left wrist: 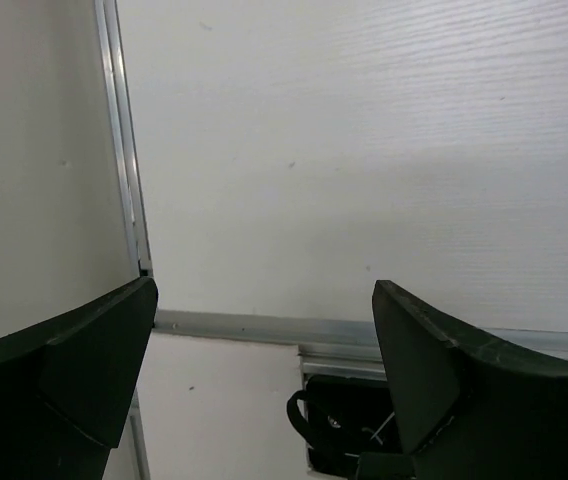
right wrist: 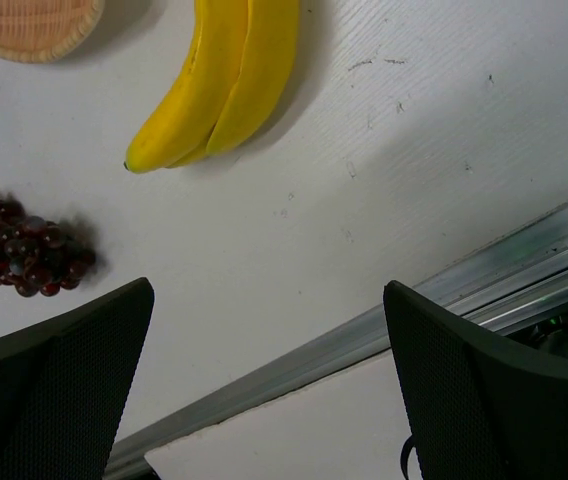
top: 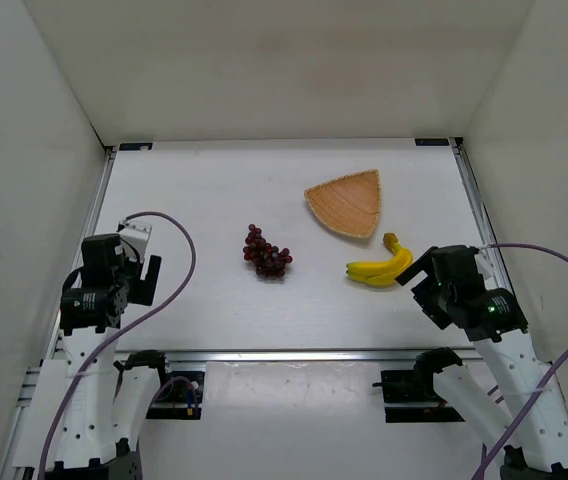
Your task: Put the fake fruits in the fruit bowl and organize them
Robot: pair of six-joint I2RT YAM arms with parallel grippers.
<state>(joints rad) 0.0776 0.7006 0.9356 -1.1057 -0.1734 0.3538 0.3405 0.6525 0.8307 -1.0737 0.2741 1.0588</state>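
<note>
The bananas (top: 379, 268) lay on the table (top: 214, 190) just beside the right end effector (right wrist: 267, 290), which was spread and empty. The bowl (top: 346, 203) lay just beyond. The grapes (top: 266, 252) lay mid-table, well apart from the left end effector (left wrist: 264, 285), likewise spread.

- left arm (top: 89, 400): white shell links are showing rows of small round holes; a black wrist block is capping them.
- right arm (top: 514, 390): the same white perforated shells are carrying a black wrist housing, and a small green light (top: 491, 308) is glowing on it.
- purple cable (top: 192, 262) is looping off the left wrist; second purple cable (top: 564, 258) is arcing off the right.
- left gripper (left wrist: 264, 290): fingers (left wrist: 74, 370) are reading as matte dark wedges.
- right gripper (right wrist: 266, 292): fingers (right wrist: 484, 390) are showing a fine mesh-like texture.
</note>
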